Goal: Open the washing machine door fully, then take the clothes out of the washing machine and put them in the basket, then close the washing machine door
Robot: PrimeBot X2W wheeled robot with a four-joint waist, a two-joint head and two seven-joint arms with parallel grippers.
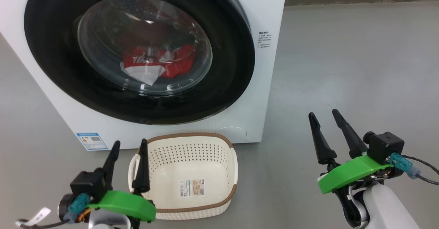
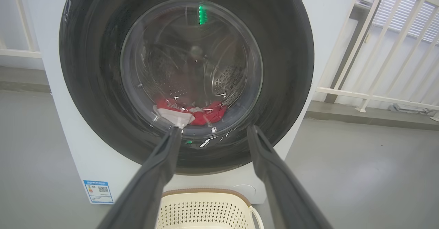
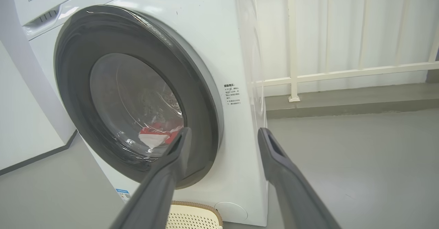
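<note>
Jaws of the left gripper [image 1: 130, 141] stand moderately apart and empty at the lower left of the head view. Its right finger hides part of the left handle of the one basket [image 1: 192, 134]. The basket sits empty on the floor [image 1: 343, 67], just before the washer [image 1: 271, 12], its near-left corner covered by the gripper's green mount. The washer's top and left side are cut off. Its single door [image 1: 51, 50] lies shut. Through the glass the clothes [image 1: 171, 62] show as one red-and-white heap low in the drum, and reflections hide how many pieces there are. The right gripper [image 1: 323, 112] is likewise parted and empty over bare floor.
</note>
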